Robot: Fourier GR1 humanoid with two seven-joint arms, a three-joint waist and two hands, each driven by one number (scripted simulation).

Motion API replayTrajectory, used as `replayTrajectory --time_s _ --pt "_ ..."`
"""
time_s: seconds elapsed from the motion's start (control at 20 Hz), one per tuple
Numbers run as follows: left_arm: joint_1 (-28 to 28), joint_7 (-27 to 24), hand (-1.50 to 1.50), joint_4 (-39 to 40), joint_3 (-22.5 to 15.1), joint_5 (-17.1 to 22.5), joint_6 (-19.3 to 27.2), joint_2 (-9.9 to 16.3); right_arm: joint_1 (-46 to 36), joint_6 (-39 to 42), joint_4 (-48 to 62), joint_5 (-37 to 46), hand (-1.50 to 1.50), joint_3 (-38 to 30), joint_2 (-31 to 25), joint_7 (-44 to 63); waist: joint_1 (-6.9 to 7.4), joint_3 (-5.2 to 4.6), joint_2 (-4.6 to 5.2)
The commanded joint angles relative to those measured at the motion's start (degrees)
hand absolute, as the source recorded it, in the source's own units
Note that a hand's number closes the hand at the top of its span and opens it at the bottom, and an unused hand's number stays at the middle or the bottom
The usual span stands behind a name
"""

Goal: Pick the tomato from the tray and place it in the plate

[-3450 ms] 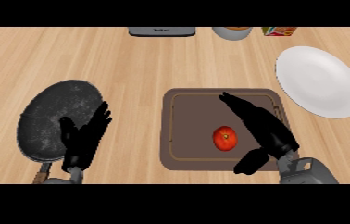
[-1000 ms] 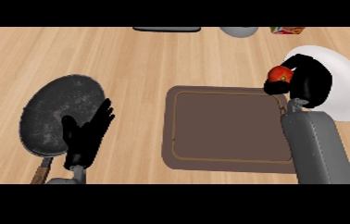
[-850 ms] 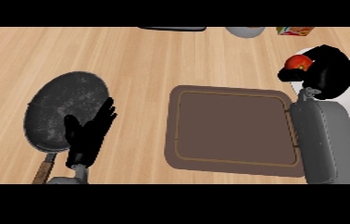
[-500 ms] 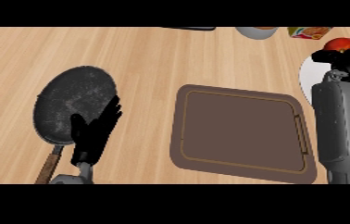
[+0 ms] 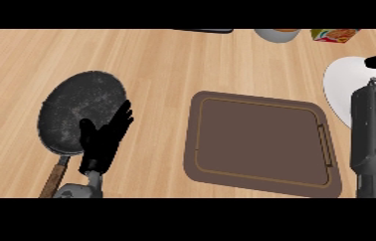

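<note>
Looking down at the counter [image 5: 183, 60], I see the view has swung left since a moment ago: the tray [image 5: 260, 140] now sits right of centre and carries nothing, and the white plate [image 5: 341, 85] is cut by the edge at three o'clock. The tomato, which half a second ago showed red over the plate in my right hand, is no longer visible anywhere; I judge it is out of view over or on the plate, but I cannot confirm a release. Of the right hand [image 5: 369, 62] only a dark sliver shows above the grey forearm [image 5: 365, 135], so I cannot tell how it is set or whether it holds anything.

My left hand [image 5: 103, 140] rests at eight o'clock, its fingers [image 5: 123, 116] spread and straight, lying over the lower rim of the dark frying pan [image 5: 81, 110], holding nothing.

Along twelve o'clock sit a dark flat object [image 5: 206, 30], a bowl [image 5: 277, 34] and a small colourful box [image 5: 334, 34], all well clear of the plate. Nothing blocks the path; the trouble is only that the placing happens off-view.
</note>
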Motion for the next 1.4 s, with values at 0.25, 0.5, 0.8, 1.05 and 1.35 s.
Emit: replayTrajectory --time_s 0.25,0.5,0.8,1.05,1.35 --pt "0.9 0.9 0.0 0.6 0.5 0.5 0.0 0.1 1.3 -13.0 3.4 13.9 1.5 -11.7 0.5 14.4 -1.66 0.13 -0.99" --pt "1.5 0.6 0.0 -0.1 1.7 1.6 -0.5 0.6 2.8 -19.4 7.1 15.8 1.5 -17.8 0.0 12.6 -2.29 0.19 -1.39" --pt "2.1 -2.8 0.0 2.0 1.4 -0.2 1.2 -0.9 2.8 -25.6 12.6 17.0 1.5 -23.8 -1.8 9.7 -3.34 0.13 -1.72" --pt "1.7 -1.9 0.0 2.3 2.3 1.3 -1.3 0.9 -0.3 -19.1 23.9 3.4 -1.5 -32.0 -1.4 5.9 -3.26 0.3 -1.68" --pt "0.1 0.1 0.0 2.2 1.8 0.5 1.2 -1.1 -0.6 -30.8 34.8 -9.0 -1.5 -31.3 -7.7 -8.7 -4.07 0.45 -1.89"
